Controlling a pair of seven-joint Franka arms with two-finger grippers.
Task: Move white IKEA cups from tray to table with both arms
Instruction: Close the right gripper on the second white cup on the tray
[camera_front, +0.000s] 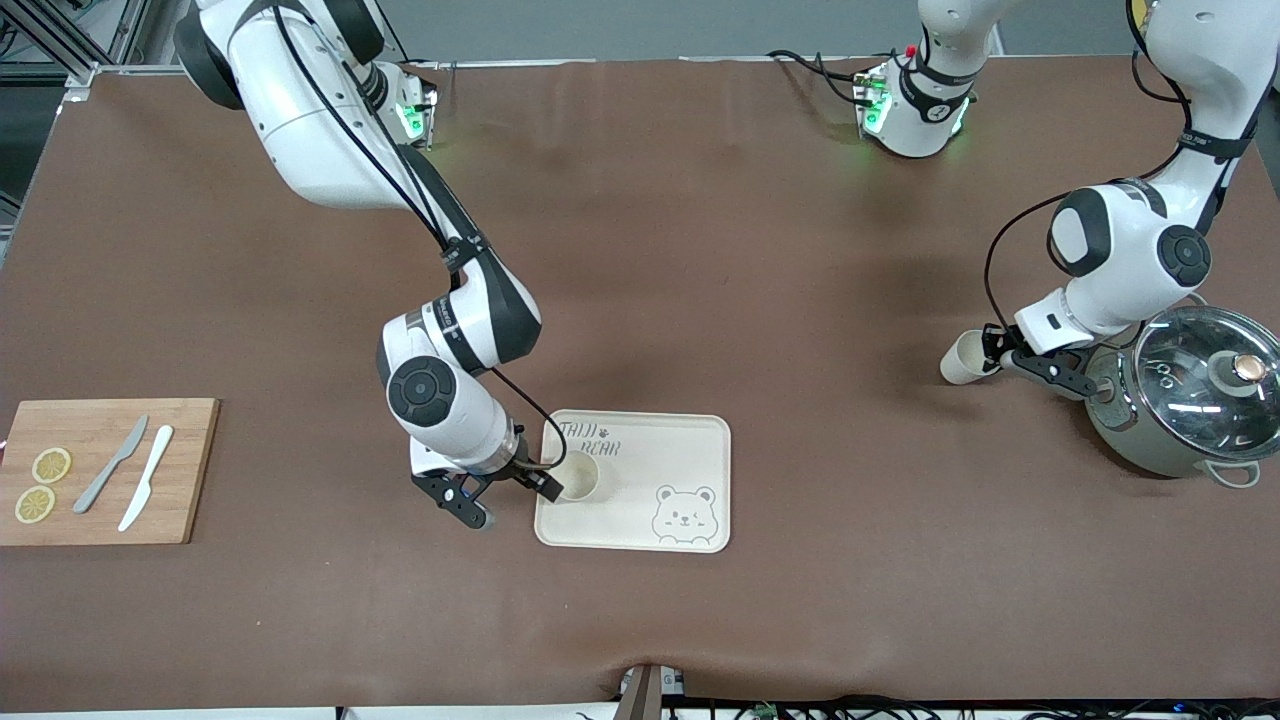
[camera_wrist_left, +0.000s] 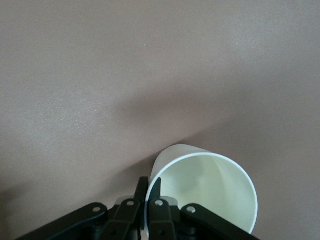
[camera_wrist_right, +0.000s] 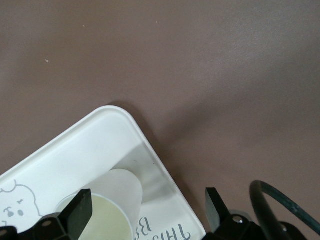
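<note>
Left black two-finger gripper (camera_front: 1000, 357) clamped on the rim of one small off-white handleless cup (camera_front: 965, 358), carried tilted over the matte brown table (camera_front: 760, 250) beside a lidded grey pot (camera_front: 1185, 405). Right black gripper (camera_front: 505, 492) spread wide, straddling the wall of the second off-white cup (camera_front: 579, 474) on the cream bear-face tray (camera_front: 690, 450). Risks: thin rim pinch slipping; tilted cup toppling on release; one finger nudging the tray edge.

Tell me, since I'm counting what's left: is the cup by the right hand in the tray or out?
In. The cup stands upright in the tray, with the open right hand straddling the tray's edge beside it.
</note>
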